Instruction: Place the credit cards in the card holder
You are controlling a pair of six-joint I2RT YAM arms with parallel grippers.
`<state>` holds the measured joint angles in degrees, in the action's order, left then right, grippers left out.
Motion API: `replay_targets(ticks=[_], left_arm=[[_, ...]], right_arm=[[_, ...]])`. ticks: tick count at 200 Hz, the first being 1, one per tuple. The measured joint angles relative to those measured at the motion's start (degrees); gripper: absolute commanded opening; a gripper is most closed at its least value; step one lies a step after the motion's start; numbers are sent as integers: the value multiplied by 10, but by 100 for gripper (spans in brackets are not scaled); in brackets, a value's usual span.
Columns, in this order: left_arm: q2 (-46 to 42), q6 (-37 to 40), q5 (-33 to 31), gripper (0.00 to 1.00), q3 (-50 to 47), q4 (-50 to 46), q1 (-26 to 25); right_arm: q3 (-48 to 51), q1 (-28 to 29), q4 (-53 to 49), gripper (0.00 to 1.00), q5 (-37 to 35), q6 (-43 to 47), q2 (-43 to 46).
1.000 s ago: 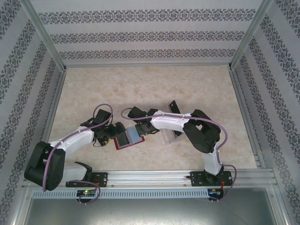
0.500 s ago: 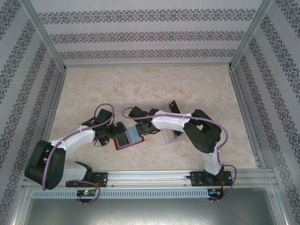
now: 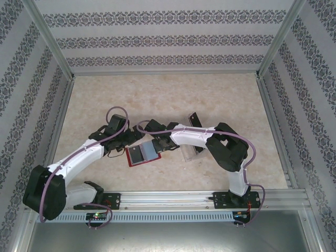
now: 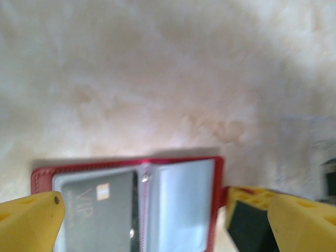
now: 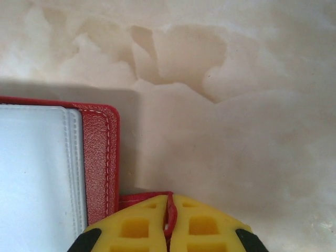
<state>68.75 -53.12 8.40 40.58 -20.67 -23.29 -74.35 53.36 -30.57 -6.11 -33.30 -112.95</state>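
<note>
Your card holder (image 3: 142, 156) lies open and flat on the worktop (image 3: 157, 94), close to the near edge and between the two arms, grey pockets facing up. From the left wrist you can see a dark credit card (image 4: 100, 210) marked VIP sitting in the pocket left of the fold. The other pocket (image 4: 181, 205) looks pale grey.

A red snap tab (image 5: 139, 202) sticks out from the holder's edge. Your right tool (image 5: 169, 210) is clenched on it, the yellow fingers (image 5: 205, 226) pressed together with the red strip pinched between them.

Your left tool (image 4: 144, 210) is released, its jaws spread wide. It hovers over the open holder with one yellow finger toward each side of it (that view is blurred, but neither finger touches the leather). From above, this tool sits at the holder's far left corner.

To the right of the holder, partly under the right arm (image 3: 191, 135), lies a clear plastic tray (image 3: 188, 153), with further dark cards (image 3: 195, 121) at its far end.
</note>
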Motion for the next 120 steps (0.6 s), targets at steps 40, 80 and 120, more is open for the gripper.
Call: replay_targets(ticks=[40,80,120], left_arm=[[0,2,-16,100,-10,-2,0],[9,3,-16,100,-44,3,0],[28,6,-11,100,-57,20,0]], right_arm=[[4,0,4,0,0,0,2],[4,0,5,0,1,0,2],[4,0,5,0,1,0,2]])
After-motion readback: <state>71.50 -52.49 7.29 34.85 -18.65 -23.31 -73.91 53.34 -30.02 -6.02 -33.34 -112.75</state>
